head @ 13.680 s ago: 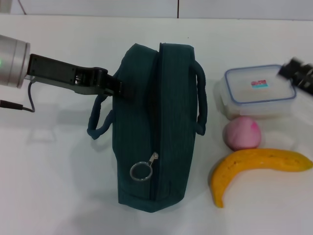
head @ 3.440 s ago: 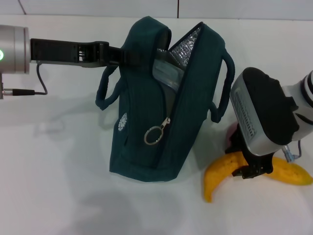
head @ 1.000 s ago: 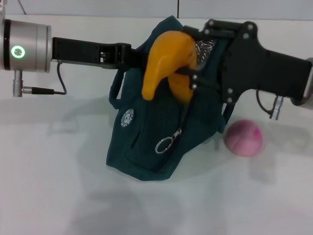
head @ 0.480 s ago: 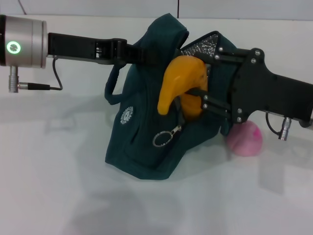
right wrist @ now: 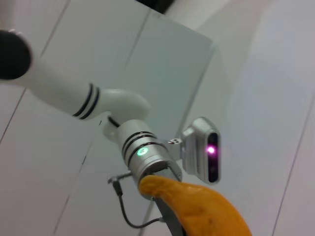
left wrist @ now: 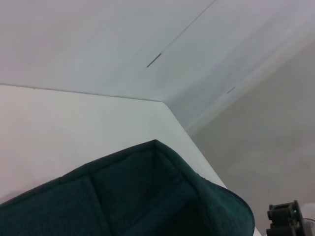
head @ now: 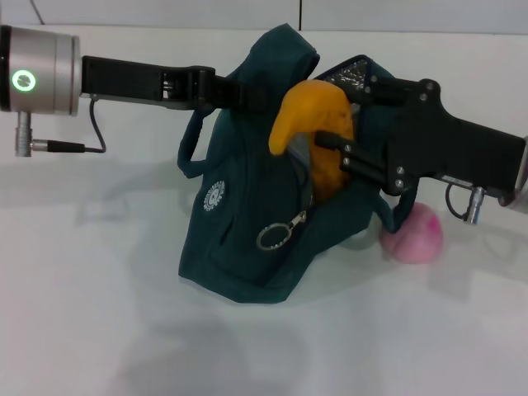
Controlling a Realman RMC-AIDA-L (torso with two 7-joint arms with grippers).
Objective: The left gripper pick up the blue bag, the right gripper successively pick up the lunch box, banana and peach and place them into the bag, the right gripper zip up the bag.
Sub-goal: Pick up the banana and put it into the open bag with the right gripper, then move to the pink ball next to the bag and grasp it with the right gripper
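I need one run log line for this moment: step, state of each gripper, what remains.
step: banana into blue bag | left gripper: holding bag rim | right gripper: gripping banana | remaining: peach on table, zip

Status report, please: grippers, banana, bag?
Left gripper holds bag open by its top edge. Right gripper part open around banana, halfway into bag. Peach waits on table.
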